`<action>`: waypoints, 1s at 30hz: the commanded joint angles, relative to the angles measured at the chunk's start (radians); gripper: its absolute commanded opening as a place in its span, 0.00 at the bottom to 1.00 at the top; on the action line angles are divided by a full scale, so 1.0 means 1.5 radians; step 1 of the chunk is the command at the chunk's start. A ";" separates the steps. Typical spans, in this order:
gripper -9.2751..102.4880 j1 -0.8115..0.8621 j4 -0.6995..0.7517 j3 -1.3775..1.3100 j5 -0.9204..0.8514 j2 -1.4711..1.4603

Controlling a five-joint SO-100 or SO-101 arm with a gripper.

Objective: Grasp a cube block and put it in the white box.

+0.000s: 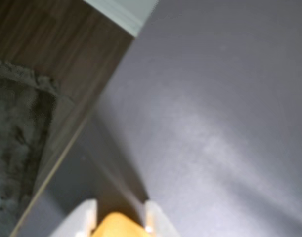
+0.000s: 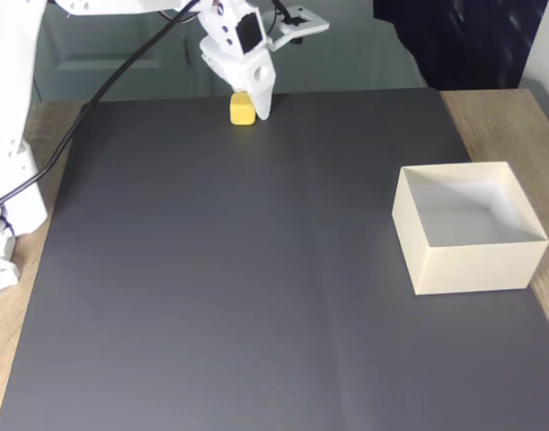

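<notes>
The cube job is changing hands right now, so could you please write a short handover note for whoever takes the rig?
Gripper: at the far edge of the dark mat, fingers either side of the cube; the wrist view shows the cube between them. Whether it is clamped or lifted is unclear.
Box: at the mat's right side in the fixed view, nothing inside.
Done: gripper brought to the cube.
Left: confirm the grasp, carry to the box, release.

Wrist view blurred, perhaps from motion; fixed view sharp, evenly and softly lit.
</notes>
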 commanded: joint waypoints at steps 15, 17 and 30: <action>0.39 -0.013 0.052 0.000 -0.043 0.070; 0.39 -0.019 0.057 0.000 -0.049 0.074; 0.34 -0.004 0.084 0.025 -0.037 0.095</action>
